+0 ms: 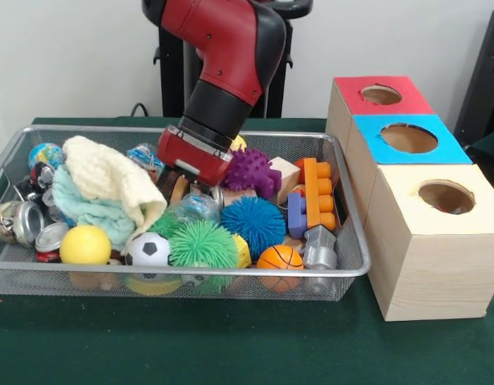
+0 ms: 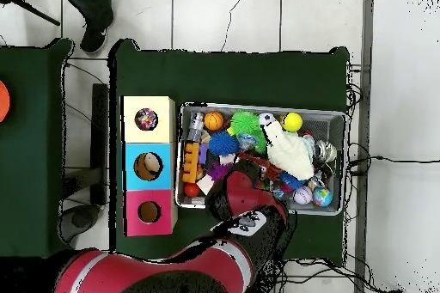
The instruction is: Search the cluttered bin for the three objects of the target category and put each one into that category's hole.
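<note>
Your gripper (image 1: 200,186) is sunk in the bin (image 1: 343,277) between the purple toy (image 1: 251,171) and the cloth (image 1: 111,180); I can't tell its state. No target's evident. Lift carefully: you could snag the cloth and spill neighbours.

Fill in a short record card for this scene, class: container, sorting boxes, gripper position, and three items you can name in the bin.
container: wire mesh bin on a green table
sorting boxes: three wooden boxes beside the bin, tops red, blue and yellow, each with a round hole
gripper position: gripper down among the toys at the bin's middle; fingers hidden
items: yellow ball, mini basketball, blue spiky ball
cloths: cream and light blue cloths heaped over the clutter
</note>
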`<action>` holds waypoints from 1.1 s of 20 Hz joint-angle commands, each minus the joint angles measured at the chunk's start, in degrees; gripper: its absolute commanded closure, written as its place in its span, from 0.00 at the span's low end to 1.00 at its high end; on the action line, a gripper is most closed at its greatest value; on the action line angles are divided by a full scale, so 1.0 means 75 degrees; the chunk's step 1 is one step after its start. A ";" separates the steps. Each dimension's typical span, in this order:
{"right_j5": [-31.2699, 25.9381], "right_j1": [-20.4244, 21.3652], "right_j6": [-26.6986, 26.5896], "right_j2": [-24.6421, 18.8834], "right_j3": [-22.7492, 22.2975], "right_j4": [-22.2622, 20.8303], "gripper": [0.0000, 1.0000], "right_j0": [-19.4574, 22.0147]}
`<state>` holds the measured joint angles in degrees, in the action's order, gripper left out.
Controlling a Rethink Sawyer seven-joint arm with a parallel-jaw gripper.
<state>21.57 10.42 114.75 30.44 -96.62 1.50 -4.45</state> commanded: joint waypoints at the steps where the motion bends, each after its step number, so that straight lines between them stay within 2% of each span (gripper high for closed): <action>1: -0.1578 0.0754 0.0460 -0.0486 0.0640 -0.0040 0.00 0.0493; 2: -0.2378 0.0979 0.0328 -0.0838 0.0531 -0.0166 0.00 0.0713; 3: -0.4080 0.1386 -0.0099 -0.1342 0.0374 -0.0294 0.00 0.1031; 4: -0.4666 0.1566 -0.0270 -0.1432 0.0328 -0.0332 0.00 0.1077; 5: -0.5848 0.1991 -0.0618 -0.1691 0.0282 -0.0417 0.00 0.1246; 6: -0.6457 0.2268 -0.0786 -0.1867 0.0244 -0.0451 0.00 0.1365; 7: -0.7178 0.2646 -0.1044 -0.2337 0.0149 -0.0508 0.00 0.1702; 9: -0.7854 0.3054 -0.1406 -0.2953 0.0007 -0.0492 0.00 0.2160; 11: -0.8218 0.3284 -0.1719 -0.3425 -0.0101 -0.0435 0.00 0.2537; 13: -0.8134 0.3460 -0.1930 -0.3709 -0.0199 -0.0465 0.00 0.2794; 16: -0.7257 0.3770 -0.1964 -0.4072 -0.0498 -0.0776 0.00 0.3130; 19: -0.6395 0.4055 -0.1632 -0.4134 -0.0696 -0.1374 0.00 0.3200; 22: -0.5966 0.4344 -0.1299 -0.4308 -0.0857 -0.1716 0.00 0.3318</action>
<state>-29.78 37.50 114.69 8.71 -98.29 -5.73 19.15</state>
